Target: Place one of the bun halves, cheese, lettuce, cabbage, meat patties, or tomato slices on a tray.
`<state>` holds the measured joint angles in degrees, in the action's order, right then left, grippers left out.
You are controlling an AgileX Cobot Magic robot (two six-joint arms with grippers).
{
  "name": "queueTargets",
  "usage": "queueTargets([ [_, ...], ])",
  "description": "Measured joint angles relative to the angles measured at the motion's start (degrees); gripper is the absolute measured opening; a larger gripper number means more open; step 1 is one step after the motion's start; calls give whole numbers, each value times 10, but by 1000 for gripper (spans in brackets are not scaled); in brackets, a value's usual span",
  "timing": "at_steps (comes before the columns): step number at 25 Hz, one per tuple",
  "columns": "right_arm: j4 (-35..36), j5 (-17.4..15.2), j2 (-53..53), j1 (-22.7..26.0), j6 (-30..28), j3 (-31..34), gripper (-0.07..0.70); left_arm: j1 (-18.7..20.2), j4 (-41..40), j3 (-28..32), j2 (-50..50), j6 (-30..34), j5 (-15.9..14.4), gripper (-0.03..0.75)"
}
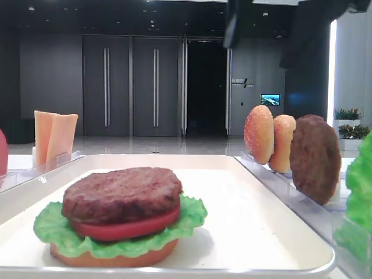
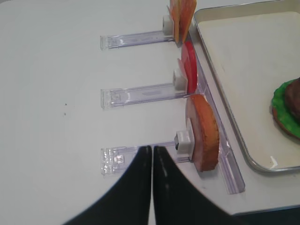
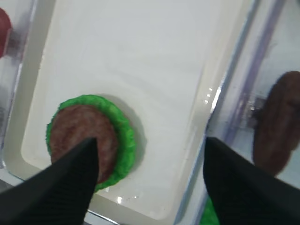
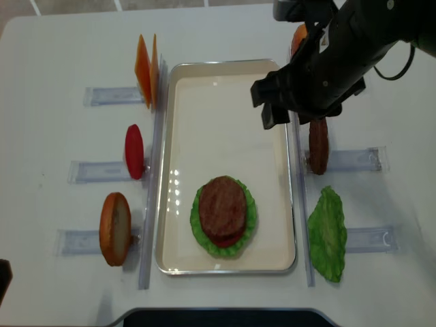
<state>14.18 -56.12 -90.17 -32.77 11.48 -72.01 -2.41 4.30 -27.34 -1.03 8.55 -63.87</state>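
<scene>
On the white tray (image 4: 225, 102) a stack stands near the front: a bun half (image 1: 116, 256), lettuce (image 4: 250, 218), a tomato slice (image 1: 125, 229) and a meat patty (image 4: 221, 204) on top. My right gripper (image 3: 150, 140) hangs open above the tray's right rim (image 3: 213, 108), beside the stack, with nothing between its fingers. A second patty (image 4: 318, 145) stands on edge in a holder just right of the tray. My left gripper (image 2: 151, 147) is shut and empty well left of the clear holder (image 2: 122, 157) with an upright bun half (image 2: 202, 132).
Left of the tray, clear holders carry cheese (image 4: 145, 70), a tomato slice (image 4: 134, 151) and a bun half (image 4: 114, 228). On the right stand two bun halves (image 1: 259, 133) and a loose lettuce leaf (image 4: 328, 231). The table's front edge (image 4: 218, 315) is close.
</scene>
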Motion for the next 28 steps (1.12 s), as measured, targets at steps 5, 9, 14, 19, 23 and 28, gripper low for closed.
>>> queueTargets([
  [5, -27, -48, 14, 78, -6, 0, 485, 0, 0, 0, 0, 0, 0, 0],
  [9, -57, -86, 27, 148, -24, 0, 485, 0, 0, 0, 0, 0, 0, 0],
  [14, -72, -131, 39, 235, -53, -1, 485, 0, 0, 0, 0, 0, 0, 0],
  [19, -83, -137, 50, 304, -72, -1, 485, 0, 0, 0, 0, 0, 0, 0],
  [23, -85, -137, 50, 345, -82, -1, 485, 0, 0, 0, 0, 0, 0, 0],
  [28, -84, -137, 50, 351, -101, -1, 485, 0, 0, 0, 0, 0, 0, 0],
])
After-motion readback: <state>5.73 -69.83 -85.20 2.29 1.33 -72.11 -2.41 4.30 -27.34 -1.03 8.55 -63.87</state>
